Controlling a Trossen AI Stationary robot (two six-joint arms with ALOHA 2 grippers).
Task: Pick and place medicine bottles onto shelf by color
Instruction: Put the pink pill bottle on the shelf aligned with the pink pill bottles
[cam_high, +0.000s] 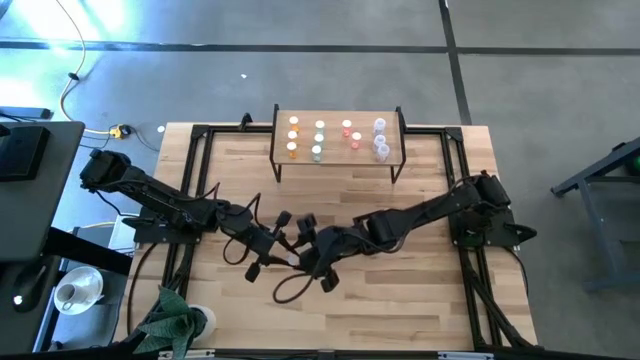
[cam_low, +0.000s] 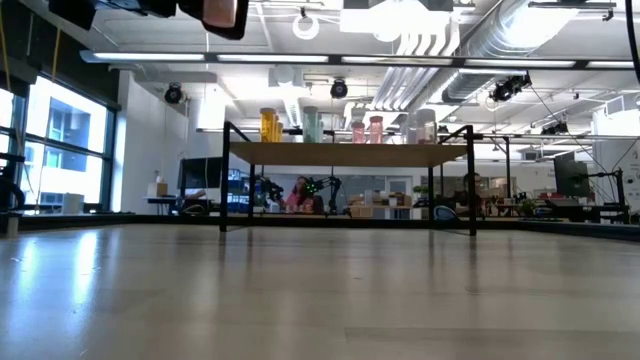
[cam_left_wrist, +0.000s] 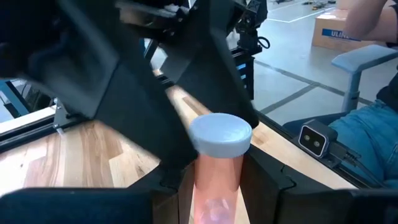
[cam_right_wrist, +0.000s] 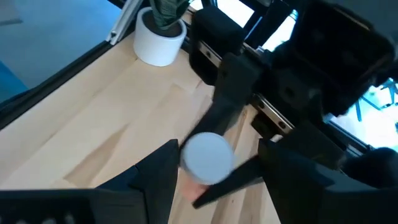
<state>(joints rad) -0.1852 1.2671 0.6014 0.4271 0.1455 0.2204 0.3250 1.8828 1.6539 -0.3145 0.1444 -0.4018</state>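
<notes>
While left fingers (cam_left_wrist: 214, 186) clamp a pink bottle (cam_left_wrist: 216, 168), right fingers (cam_right_wrist: 217, 174) flank it.

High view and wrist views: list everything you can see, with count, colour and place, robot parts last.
table: one, light wood, under both arms.
shelf: one, wood top with black legs, at the table's far edge.
orange bottles: about three, leftmost row on the shelf.
green bottles: about three, next row.
pink bottles: two or three, third row.
clear bottles: about four, rightmost row.
held bottle: one, pink with a white cap, above mid-table.
potted plant: one, white pot, near-left table corner.
person: one, seated beyond the table, in jeans.
left gripper: shut on the held bottle.
right gripper: open, its fingers either side of that bottle's cap.
</notes>
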